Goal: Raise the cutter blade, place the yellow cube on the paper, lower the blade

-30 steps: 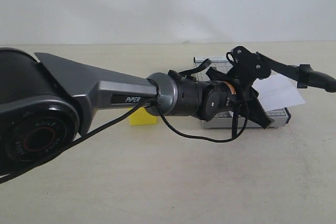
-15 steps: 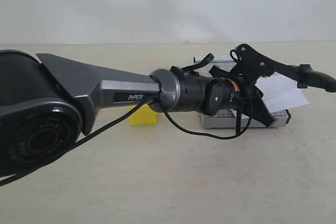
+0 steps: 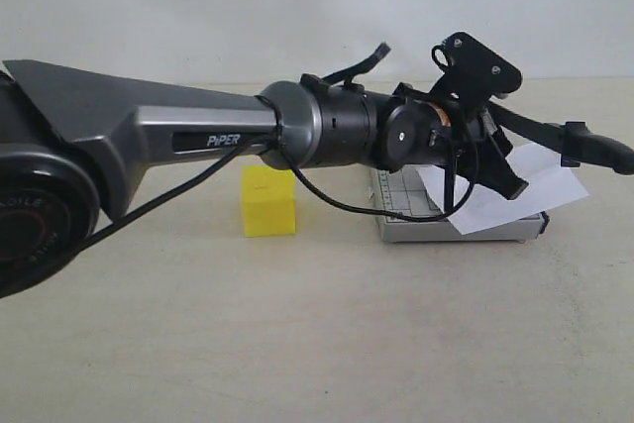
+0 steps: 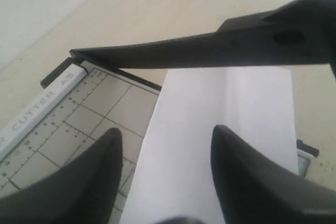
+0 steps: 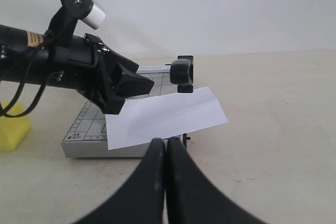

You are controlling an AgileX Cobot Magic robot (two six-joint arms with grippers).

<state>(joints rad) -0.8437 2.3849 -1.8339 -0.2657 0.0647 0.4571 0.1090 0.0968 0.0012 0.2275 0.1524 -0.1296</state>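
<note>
Cutter blade (image 4: pixel 210 51): long thin black arm with a thick rounded black handle. Raised, pivoted at one corner of the grey gridded board (image 4: pixel 63 129); handle end stands well clear above it.

Paper (image 3: pixel 515 190): plain white sheet, one lengthwise crease. Lies askew on the board under the raised blade, its far end overhanging the board edge.

Yellow cube (image 3: pixel 268 202): bright solid block, upright on the table (image 3: pixel 297 344), beside the board on the side away from the handle, not touching it.
</note>
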